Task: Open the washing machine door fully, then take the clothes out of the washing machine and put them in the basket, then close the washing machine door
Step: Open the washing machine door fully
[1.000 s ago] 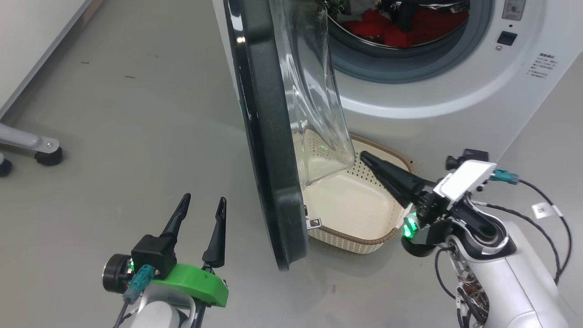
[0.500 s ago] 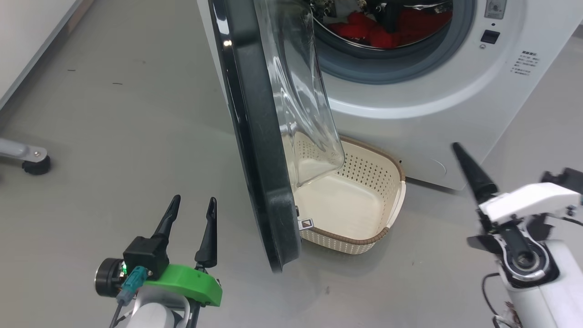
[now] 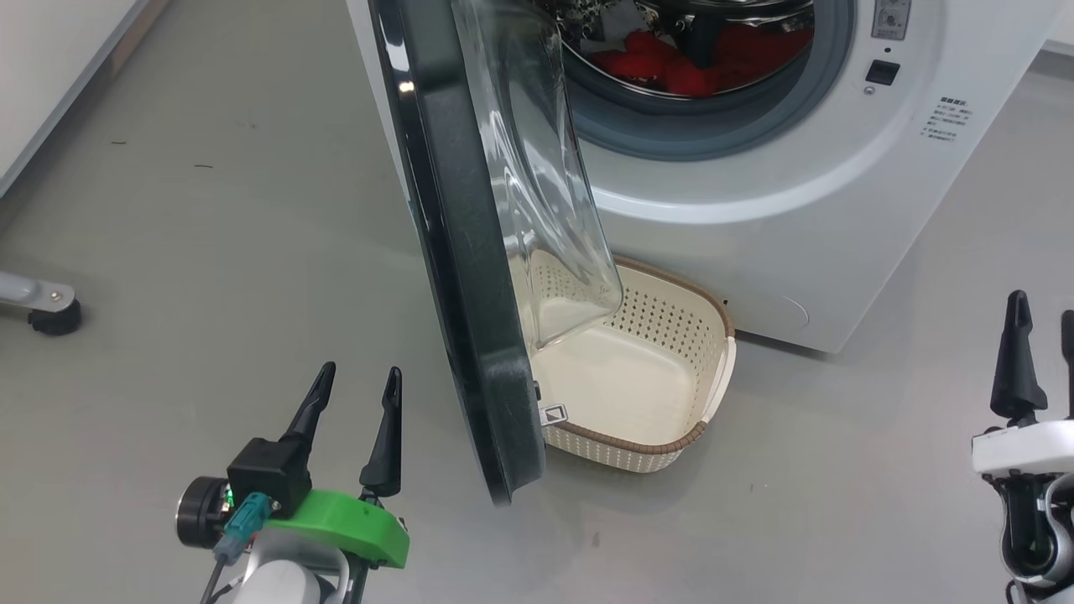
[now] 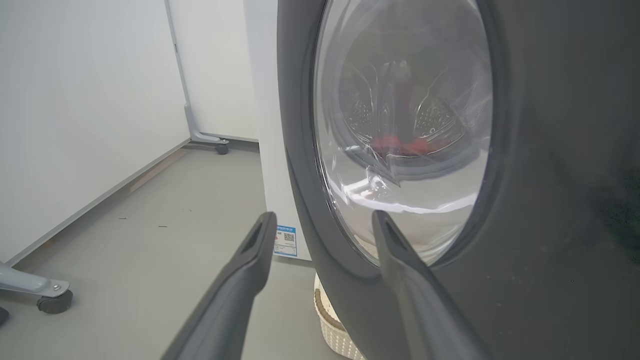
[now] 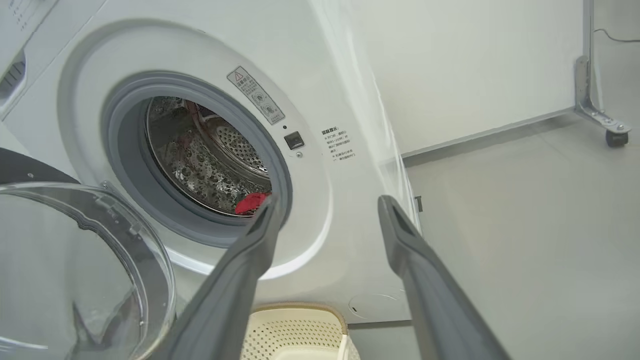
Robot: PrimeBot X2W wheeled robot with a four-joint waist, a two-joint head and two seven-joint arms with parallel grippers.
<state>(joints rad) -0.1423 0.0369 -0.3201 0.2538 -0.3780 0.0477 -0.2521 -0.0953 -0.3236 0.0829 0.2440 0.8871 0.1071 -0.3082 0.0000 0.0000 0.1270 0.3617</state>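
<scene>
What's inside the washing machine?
Red clothes lie low in the shiny steel drum of the washing machine. The open door and the opening's rim cover part of it, so how many pieces cannot be told.

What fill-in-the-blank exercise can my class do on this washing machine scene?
1. The clothes inside the washing machine are ____ in colour.
2. The washing machine door stands ____, not shut.
3. The basket on the floor is ____, with no clothes in it yet.
4. The left tool and the right tool each have ____ long dark fingers.

Missing words: red; open; empty; two.
</scene>
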